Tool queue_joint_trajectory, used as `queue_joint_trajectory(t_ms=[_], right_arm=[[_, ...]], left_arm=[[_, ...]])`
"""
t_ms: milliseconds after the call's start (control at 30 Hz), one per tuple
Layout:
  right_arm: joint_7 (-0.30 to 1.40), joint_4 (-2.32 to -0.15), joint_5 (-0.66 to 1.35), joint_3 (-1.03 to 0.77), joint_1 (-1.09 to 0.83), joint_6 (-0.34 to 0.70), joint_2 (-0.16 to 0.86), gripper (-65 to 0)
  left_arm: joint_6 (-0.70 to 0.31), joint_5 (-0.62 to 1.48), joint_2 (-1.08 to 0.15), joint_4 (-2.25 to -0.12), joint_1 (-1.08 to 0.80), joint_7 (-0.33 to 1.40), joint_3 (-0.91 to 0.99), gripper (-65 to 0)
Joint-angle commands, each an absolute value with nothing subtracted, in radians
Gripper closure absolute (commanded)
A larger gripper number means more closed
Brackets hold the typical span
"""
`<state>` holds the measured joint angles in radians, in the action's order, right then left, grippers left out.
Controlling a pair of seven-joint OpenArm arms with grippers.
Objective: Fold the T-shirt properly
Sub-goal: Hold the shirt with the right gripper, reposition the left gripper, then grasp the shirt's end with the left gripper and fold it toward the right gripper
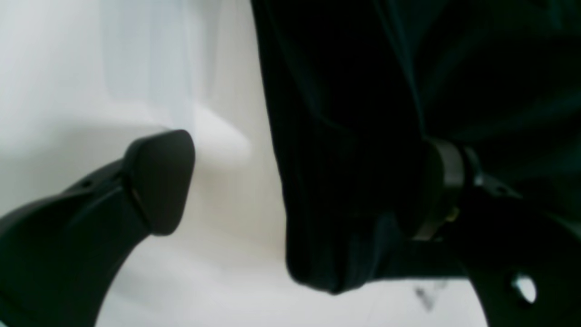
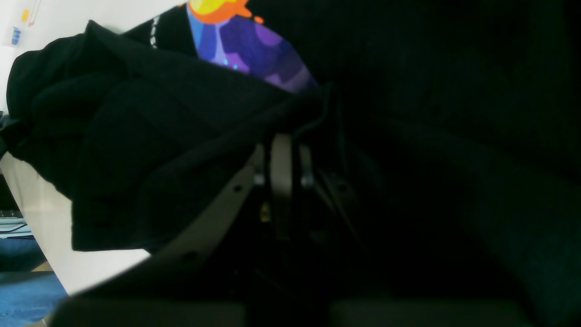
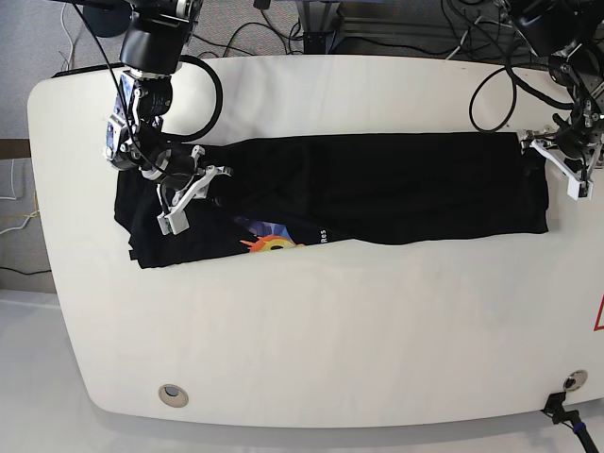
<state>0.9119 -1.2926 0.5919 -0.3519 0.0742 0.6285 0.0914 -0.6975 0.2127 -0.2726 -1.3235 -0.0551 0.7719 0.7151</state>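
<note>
A white table (image 3: 311, 340) with rounded corners is seen from above, filling most of the base view. A small round metal fitting (image 3: 172, 394) is set into its near-left part, and a second one (image 3: 569, 380) near the near-right corner. A red mark (image 3: 599, 314) is cut off at the right edge. Grey carpet floor (image 3: 255, 33) is seen beyond the far edge, with black cables (image 3: 283, 19) strewn over it. Lighter floor (image 3: 24, 377) is seen to the left. Blue floor (image 2: 22, 290) is shown in the right wrist view.

matt cloth T-shirt (image 3: 377, 184), smooth table (image 3: 311, 330), prob. laminate
</note>
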Motion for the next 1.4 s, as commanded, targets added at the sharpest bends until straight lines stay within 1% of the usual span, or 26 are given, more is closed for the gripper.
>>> queue_joint_trajectory(t_ms=[0, 233, 267, 300, 333, 367, 500, 533, 633, 733, 833, 900, 1067, 1167, 1367], right_arm=[[0.937, -1.296, 0.567, -0.349, 0.081, 0.624, 0.094, 0.0], [0.937, -1.296, 0.567, -0.349, 0.081, 0.624, 0.094, 0.0], [0.937, -1.296, 0.568, -0.349, 0.081, 0.624, 0.094, 0.0], [0.937, -1.296, 0.568, -0.349, 0.081, 0.624, 0.094, 0.0], [0.937, -1.296, 0.568, -0.349, 0.082, 0.624, 0.094, 0.0], [0.937, -1.296, 0.568, -0.349, 0.082, 0.624, 0.094, 0.0], [0.937, -1.296, 0.572, -0.349, 0.082, 0.624, 0.094, 0.0], [0.937, -1.296, 0.572, -0.349, 0.082, 0.624, 0.094, 0.0], [0.937, -1.296, 0.568, -0.349, 0.082, 0.624, 0.093, 0.0], [0.937, -1.294, 0.568, -0.349, 0.082, 0.624, 0.093, 0.0], [0.937, -1.294, 0.567, -0.349, 0.082, 0.624, 0.091, 0.0], [0.937, -1.294, 0.567, -0.349, 0.082, 0.624, 0.081, 0.0], [0.937, -1.294, 0.567, -0.349, 0.082, 0.624, 0.065, 0.0], [0.937, -1.294, 0.567, -0.349, 0.082, 0.624, 0.065, 0.0], [0.937, -1.296, 0.567, -0.349, 0.081, 0.624, 0.065, 0.0]], left_arm=[[-0.698, 0.228, -0.289, -1.285, -0.013, 0.763, 0.674, -65.0], [-0.698, 0.228, -0.248, -1.277, -0.010, 0.763, 0.593, -65.0], [-0.698, 0.228, -0.246, -1.288, -0.012, 0.763, 0.585, -64.2], [-0.698, 0.228, -0.242, -1.302, -0.013, 0.763, 0.570, -59.6], [-0.698, 0.228, -0.223, -1.313, -0.015, 0.763, 0.556, -52.4], [-0.698, 0.228, -0.214, -1.326, -0.015, 0.763, 0.550, -43.8], [-0.698, 0.222, -0.205, -1.372, -0.013, 0.766, 0.545, -4.5], [-0.698, 0.222, -0.205, -1.388, -0.012, 0.768, 0.530, 0.0], [-0.698, 0.228, -0.202, -1.478, -0.016, 0.769, 0.470, 0.0], [-0.698, 0.226, -0.147, -1.629, -0.039, 0.779, 0.435, 0.0], [-0.698, 0.226, -0.105, -1.770, -0.038, 0.862, 0.332, 0.0], [-0.698, 0.225, -0.054, -1.824, -0.033, 0.903, 0.263, 0.0], [-0.698, 0.213, 0.073, -1.821, -0.030, 0.917, 0.148, 0.0], [-0.698, 0.171, 0.157, -1.790, -0.036, 0.915, 0.128, 0.0], [-0.698, 0.162, 0.157, -1.725, -0.036, 0.914, 0.127, 0.0]])
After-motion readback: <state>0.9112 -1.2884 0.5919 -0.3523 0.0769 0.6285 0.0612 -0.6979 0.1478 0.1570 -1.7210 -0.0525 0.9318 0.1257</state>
